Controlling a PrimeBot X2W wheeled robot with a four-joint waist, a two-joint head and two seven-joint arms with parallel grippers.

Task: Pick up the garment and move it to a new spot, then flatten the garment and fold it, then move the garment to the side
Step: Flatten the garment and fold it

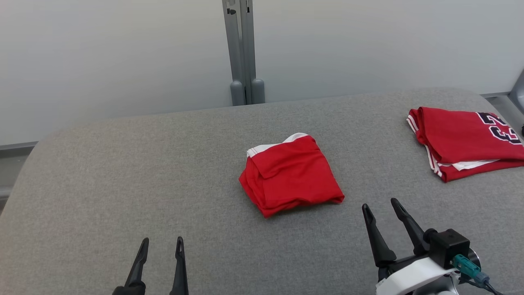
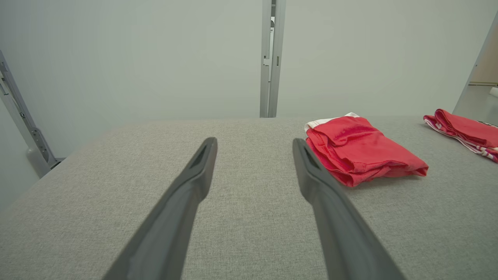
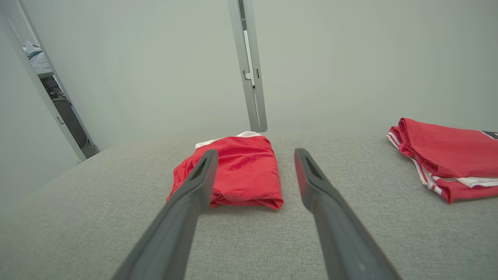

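A red garment [image 1: 290, 175] with a white waistband lies folded into a small bundle in the middle of the grey padded table [image 1: 123, 180]. It shows at the right in the left wrist view [image 2: 362, 149] and straight ahead in the right wrist view [image 3: 237, 171]. My left gripper [image 1: 161, 244] stands open near the table's front edge, well to the left of the garment, with nothing between its fingers. My right gripper [image 1: 380, 206] is open too, just in front of and to the right of the garment, apart from it and empty.
A second folded red jersey [image 1: 466, 141] with white trim and dark numbers lies at the table's far right. A grey upright post [image 1: 242, 53] stands behind the table against a pale wall. The table's left half is bare grey fabric.
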